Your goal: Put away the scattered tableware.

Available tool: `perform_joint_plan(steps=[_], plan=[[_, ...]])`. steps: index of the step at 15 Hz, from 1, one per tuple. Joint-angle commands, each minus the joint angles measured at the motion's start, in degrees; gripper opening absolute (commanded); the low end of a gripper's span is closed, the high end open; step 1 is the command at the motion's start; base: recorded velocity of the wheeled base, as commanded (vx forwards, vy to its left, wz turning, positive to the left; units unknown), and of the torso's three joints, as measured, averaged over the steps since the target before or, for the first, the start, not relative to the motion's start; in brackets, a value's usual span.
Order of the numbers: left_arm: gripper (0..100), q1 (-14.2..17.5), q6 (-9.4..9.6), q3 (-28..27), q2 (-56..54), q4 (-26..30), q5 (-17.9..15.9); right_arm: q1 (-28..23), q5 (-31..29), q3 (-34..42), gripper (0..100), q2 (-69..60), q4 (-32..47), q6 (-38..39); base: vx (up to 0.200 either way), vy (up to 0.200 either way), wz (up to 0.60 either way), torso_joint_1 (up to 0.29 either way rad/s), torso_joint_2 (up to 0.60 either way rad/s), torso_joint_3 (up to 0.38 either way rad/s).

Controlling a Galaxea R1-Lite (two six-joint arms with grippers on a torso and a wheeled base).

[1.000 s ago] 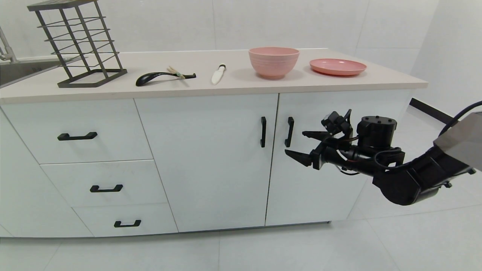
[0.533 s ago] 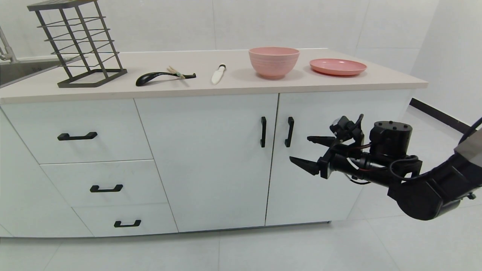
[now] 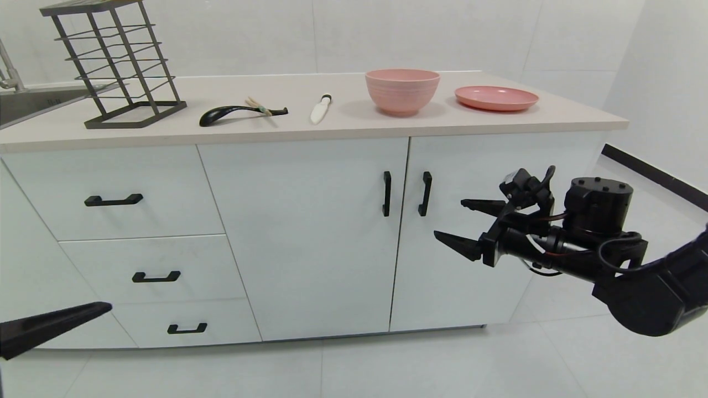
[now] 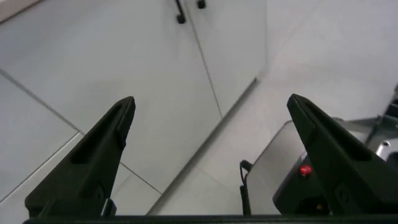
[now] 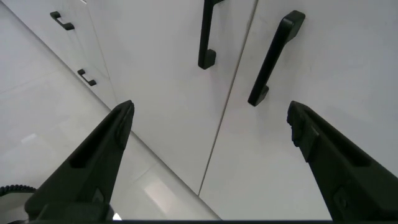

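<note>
The white cabinet (image 3: pixel 310 232) stands in front of me with all its doors and drawers shut, and every piece of tableware sits on its countertop (image 3: pixel 166 132). At the left end is a wire rack (image 3: pixel 119 61), probably where the dishes belong. My right gripper (image 3: pixel 449 219) hangs low in front of the right door, jaws spread wide and empty, pointed at the door handles (image 3: pixel 425 193); I judge that it is lined up to open a door. My left gripper (image 4: pixel 211 102) is down near the drawers, also wide and empty. Toward the right of the countertop are the pink bowl (image 3: pixel 402 91) and beside it the pink plate (image 3: pixel 496 98). Mid-counter lie the black spoon (image 3: pixel 232 114), chopsticks (image 3: pixel 259 106) across its handle, and a white knife (image 3: pixel 320 109) apart.
</note>
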Motion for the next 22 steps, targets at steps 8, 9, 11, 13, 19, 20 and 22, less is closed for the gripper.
perform_joint_plan(steps=[8, 9, 11, 13, 19, 20, 22], plan=[[100, -10.22, 1.32, -8.74, 42.37, -19.61, -5.52, 1.05, 0.2, -2.26, 100, 1.57, 0.15, 0.38, 0.0, 0.0, 0.0, 0.0, 0.0, 0.0], [100, -10.57, 1.32, -8.74, 45.88, -22.95, -5.52, 0.96, 0.2, -2.52, 100, 1.92, 0.15, 0.38, 0.0, 0.0, 0.0, 0.0, 0.0, 0.0], [100, -10.66, 1.32, -8.83, 49.92, -26.47, -5.52, 0.87, 0.2, -3.31, 100, 2.8, -0.03, 0.38, 0.0, 0.0, 0.0, 0.0, 0.0, 0.0], [100, -12.77, 1.15, -11.47, 55.46, -30.69, -5.44, 0.87, 0.2, -6.13, 100, 4.82, -0.03, 0.38, 0.0, 0.0, 0.0, 0.0, 0.0, 0.0], [100, -14.61, 0.71, -25.79, 67.41, -37.72, -5.7, 0.61, 0.73, -8.94, 100, 8.87, -1.17, 0.38, 0.0, 0.0, 0.0, 0.0, 0.0, 0.0], [100, -14.61, 0.71, -29.66, 69.61, -37.9, -6.14, 0.08, 0.73, -10.52, 100, 10.54, -1.17, 0.47, 0.0, 0.0, 0.0, 0.0, 0.0, 0.0], [100, -14.79, 0.0, -34.76, 72.69, -39.83, -7.37, -0.1, 1.17, -13.68, 100, 13.35, -1.26, 0.47, 0.0, 0.0, 0.0, 0.0, 0.0, 0.0]])
